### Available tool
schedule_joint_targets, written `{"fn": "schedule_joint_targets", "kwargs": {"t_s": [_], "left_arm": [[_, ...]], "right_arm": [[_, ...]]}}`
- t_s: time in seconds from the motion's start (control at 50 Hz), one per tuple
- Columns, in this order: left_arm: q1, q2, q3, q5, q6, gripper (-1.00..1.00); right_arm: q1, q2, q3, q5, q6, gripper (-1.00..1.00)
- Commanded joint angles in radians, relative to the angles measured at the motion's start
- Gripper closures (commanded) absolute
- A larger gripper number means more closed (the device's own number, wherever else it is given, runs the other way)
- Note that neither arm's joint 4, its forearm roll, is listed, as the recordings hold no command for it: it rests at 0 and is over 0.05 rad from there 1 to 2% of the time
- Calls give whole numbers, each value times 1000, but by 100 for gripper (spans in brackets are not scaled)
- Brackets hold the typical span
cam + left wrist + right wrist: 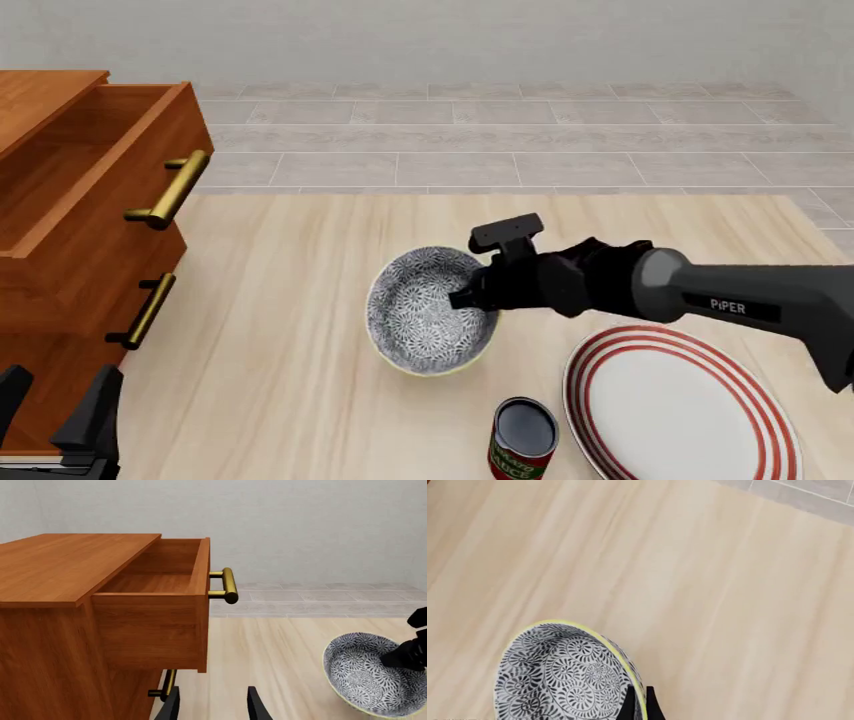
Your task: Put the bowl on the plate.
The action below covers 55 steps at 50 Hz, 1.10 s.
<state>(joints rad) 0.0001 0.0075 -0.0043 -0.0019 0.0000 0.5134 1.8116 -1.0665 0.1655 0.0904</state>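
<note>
A pale wooden table [294, 330] stands before a grey tiled floor. The right gripper [470, 297], reaching leftward from above the plate [674, 405], pinches the tilted bowl's [420, 315] rim beside it. The left gripper [212, 705] hangs parted, empty.

Bowl [424, 318]: dense dark-grey-on-white floral pattern, pale yellow rim. Plate [674, 405] at its 4 o'clock: white with concentric red rings; can [523, 440] dark, red label. Cabinet [67, 220] reddish-brown wood, brass handles; table [280, 350] pale wood grain.
</note>
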Motion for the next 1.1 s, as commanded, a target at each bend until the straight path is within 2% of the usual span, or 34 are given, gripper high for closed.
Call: {"fn": "schedule_joint_targets", "kwargs": {"t_s": [0.02, 0.38, 0.74, 1.1], "left_arm": [[0, 0, 0, 0, 0, -100], [0, 0, 0, 0, 0, -100], [0, 0, 0, 0, 0, -100], [0, 0, 0, 0, 0, -100]], "right_arm": [[-1, -56, -16, 26, 13, 100], [-43, -141, -17, 54, 5, 100], [-124, -276, 114, 28, 21, 100], [-226, -463, 253, 62, 25, 100]]}}
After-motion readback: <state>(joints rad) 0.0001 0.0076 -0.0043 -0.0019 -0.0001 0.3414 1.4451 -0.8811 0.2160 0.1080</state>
